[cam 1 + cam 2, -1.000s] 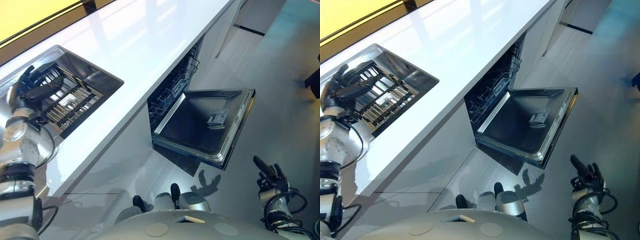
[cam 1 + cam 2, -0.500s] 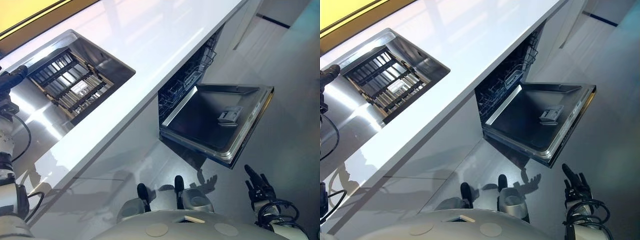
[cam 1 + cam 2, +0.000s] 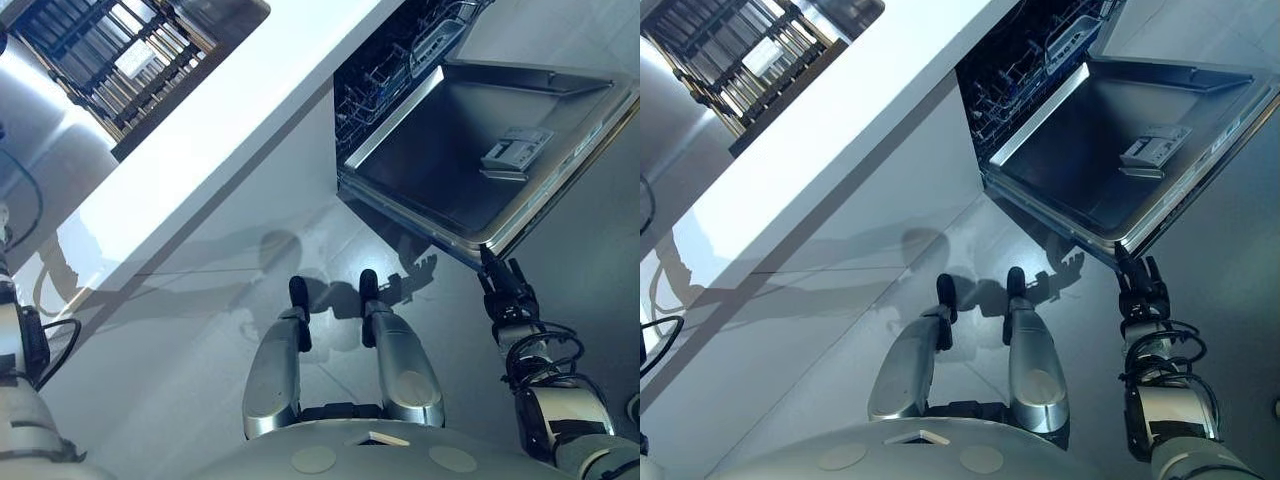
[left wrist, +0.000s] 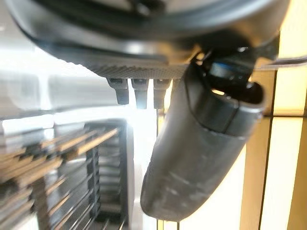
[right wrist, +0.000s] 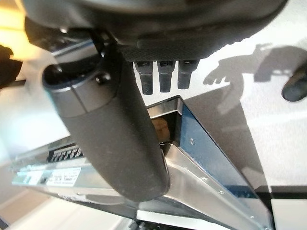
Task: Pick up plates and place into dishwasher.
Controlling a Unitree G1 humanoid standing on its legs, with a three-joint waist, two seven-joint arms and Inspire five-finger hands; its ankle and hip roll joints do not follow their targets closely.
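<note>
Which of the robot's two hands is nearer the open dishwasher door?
The right hand, fingers straight, just beside the dishwasher door at its edge; the left hand is over by the sink rack.

The right arm [image 3: 560, 410] extends forward low on the right with its wrist straight. The right hand [image 3: 505, 290] points away from the body, its fingers [image 3: 1137, 272] straight and close together, holding nothing. The left arm [image 3: 25, 440] stands at the left edge. The left hand [image 4: 201, 139] is empty, its thumb stretched out beside relaxed fingertips [image 4: 139, 96].
</note>
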